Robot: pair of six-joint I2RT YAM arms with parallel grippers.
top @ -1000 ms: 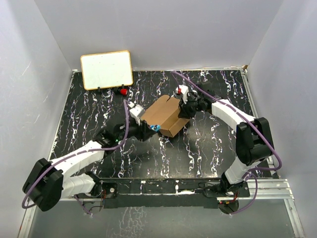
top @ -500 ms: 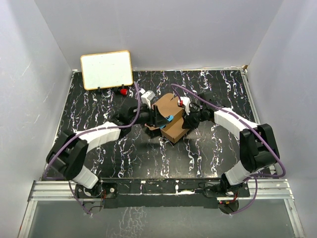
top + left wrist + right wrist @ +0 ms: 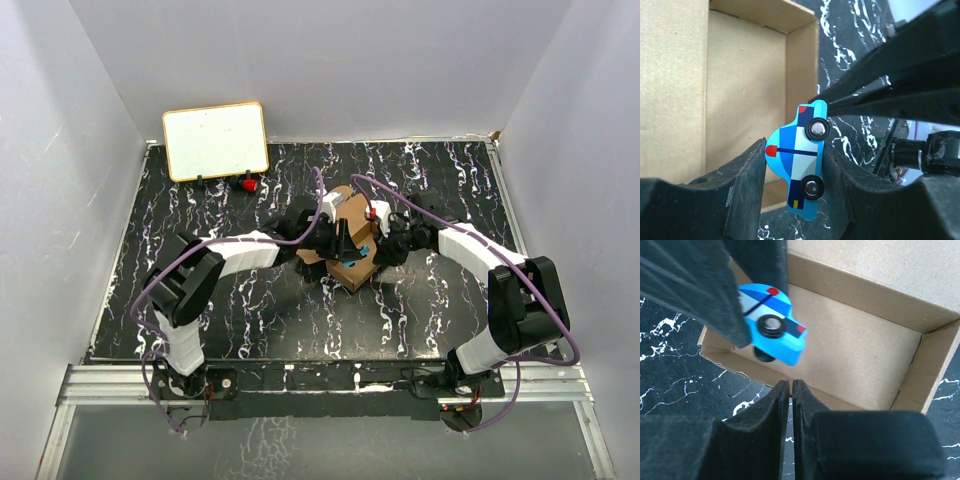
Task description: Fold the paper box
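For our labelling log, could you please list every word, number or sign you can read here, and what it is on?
None can be read: the cardboard box is plain, the toy car bears only coloured shapes, and the whiteboard shows nothing legible at this size.

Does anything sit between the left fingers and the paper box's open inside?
Yes: a blue toy car, gripped between the left fingers, hangs over the open paper box. The right fingers, shut, sit at one box wall.
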